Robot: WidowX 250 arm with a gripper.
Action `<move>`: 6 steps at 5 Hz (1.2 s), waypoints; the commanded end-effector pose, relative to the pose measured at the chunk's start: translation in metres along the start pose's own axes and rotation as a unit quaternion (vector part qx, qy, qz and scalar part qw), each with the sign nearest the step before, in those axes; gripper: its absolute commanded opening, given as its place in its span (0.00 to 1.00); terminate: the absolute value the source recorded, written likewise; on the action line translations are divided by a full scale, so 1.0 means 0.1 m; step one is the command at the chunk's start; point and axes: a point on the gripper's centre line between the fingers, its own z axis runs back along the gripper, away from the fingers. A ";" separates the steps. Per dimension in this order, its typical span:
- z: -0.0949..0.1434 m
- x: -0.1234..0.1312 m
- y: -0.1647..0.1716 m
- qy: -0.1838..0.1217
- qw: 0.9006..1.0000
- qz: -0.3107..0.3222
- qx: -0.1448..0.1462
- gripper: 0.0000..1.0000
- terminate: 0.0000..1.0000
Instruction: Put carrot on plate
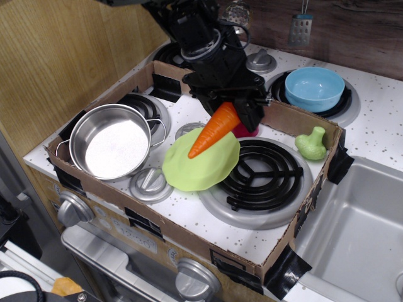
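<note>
The orange carrot (pixel 214 129) hangs tip-down in my gripper (pixel 232 107), which is shut on its thick end. The carrot is in the air over the far part of the lime-green plate (pixel 200 165), its tip pointing down-left toward the plate. The plate lies flat on the stove top inside the cardboard tray, between the steel pot and the black burner. The carrot's green stub is hidden by the gripper.
A steel pot (pixel 116 139) stands left of the plate. A black burner (pixel 261 173) lies right of it. A pale-green toy vegetable (pixel 312 143) sits at the tray's right. A blue bowl (pixel 314 87) rests on the back burner. A pink object (pixel 249 130) peeks behind the carrot. Cardboard walls (pixel 189 229) ring the stove.
</note>
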 end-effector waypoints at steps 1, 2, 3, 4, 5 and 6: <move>-0.06 0.04 -0.06 -0.085 0.994 0.056 0.032 0.00 0.00; -0.10 0.03 -0.03 -0.096 0.992 0.071 0.041 0.00 0.00; -0.14 0.02 0.06 -0.108 0.990 0.076 0.054 0.00 0.00; -0.11 0.07 0.20 -0.089 0.993 0.054 0.057 0.00 0.00; -0.08 0.13 0.34 -0.086 0.993 0.036 0.066 0.00 0.00; -0.09 0.15 0.41 -0.079 0.994 0.031 0.062 0.00 0.00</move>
